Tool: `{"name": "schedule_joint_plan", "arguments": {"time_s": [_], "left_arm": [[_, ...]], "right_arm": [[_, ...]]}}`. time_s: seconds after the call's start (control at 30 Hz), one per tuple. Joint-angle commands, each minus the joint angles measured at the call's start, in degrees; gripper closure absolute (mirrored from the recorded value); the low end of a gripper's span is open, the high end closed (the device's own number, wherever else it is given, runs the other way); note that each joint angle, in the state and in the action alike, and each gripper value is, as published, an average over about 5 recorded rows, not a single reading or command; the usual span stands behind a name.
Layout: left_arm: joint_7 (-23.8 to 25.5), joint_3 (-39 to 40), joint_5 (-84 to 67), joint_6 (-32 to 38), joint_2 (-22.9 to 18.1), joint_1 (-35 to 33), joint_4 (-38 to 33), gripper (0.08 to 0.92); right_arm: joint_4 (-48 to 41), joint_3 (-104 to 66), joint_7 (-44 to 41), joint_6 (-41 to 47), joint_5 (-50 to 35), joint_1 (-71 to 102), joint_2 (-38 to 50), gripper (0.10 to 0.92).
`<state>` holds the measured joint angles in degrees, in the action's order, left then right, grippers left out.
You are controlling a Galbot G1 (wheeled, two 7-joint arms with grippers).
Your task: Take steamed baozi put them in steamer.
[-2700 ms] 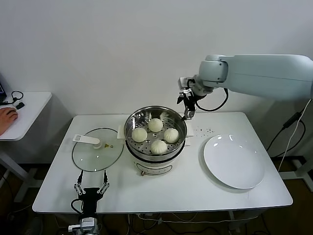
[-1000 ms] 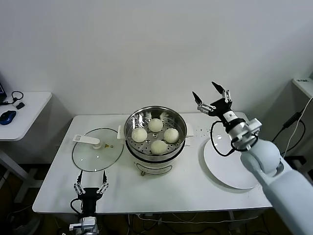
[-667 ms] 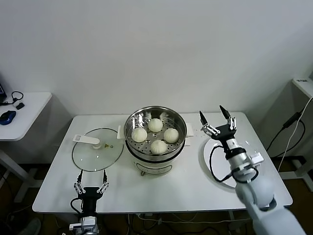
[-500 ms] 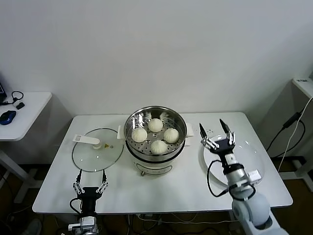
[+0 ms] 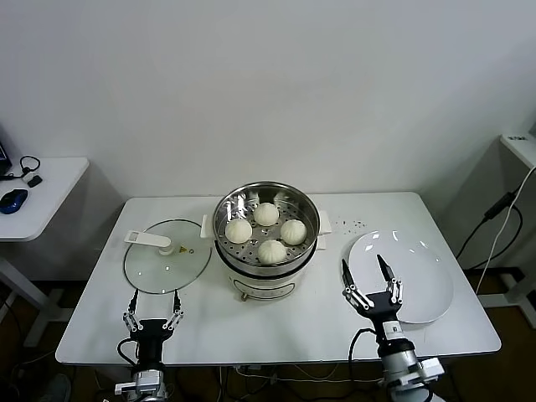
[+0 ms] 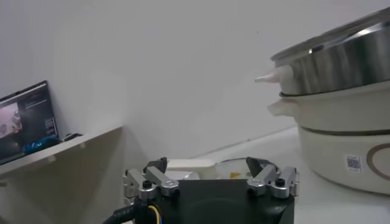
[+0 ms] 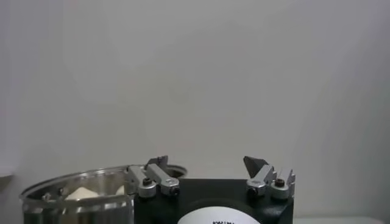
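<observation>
Several cream-white steamed baozi lie on the perforated tray inside the shiny steamer at the table's middle. My right gripper stands open and empty near the table's front edge, fingers pointing up, over the near-left rim of the white plate. In the right wrist view the right gripper shows spread fingers, with the steamer and a baozi beyond. My left gripper is parked open at the front left, below the glass lid. The left wrist view shows the left gripper empty beside the steamer.
The flat glass lid with a white handle lies left of the steamer. A side desk with a mouse stands at far left. A few dark specks dot the table behind the plate.
My right arm has swung down from beside the steamer, across the plate, to the table's front edge, staying open. The baozi, steamer and left gripper have not moved.
</observation>
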<state>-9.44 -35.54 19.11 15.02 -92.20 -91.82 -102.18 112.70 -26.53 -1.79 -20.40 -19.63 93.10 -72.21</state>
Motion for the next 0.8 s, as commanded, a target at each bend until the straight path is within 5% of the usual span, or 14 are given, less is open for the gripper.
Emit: {"name": "schedule_joint_plan", "arguments": {"time_s": [0.03, 0.8], "left_arm": [[0.0, 0.0, -0.1, 0.2, -2.8, -0.2, -0.1, 0.177], [0.0, 0.2, 0.1, 0.2, -2.8, 0.1, 0.3, 0.177]], "right_arm": [[-0.3, 0.3, 0.3, -3.9, 0.7, 5.4, -1.6, 0.203], [-0.7, 1.2, 0.3, -4.8, 0.2, 5.3, -1.6, 0.203]]}}
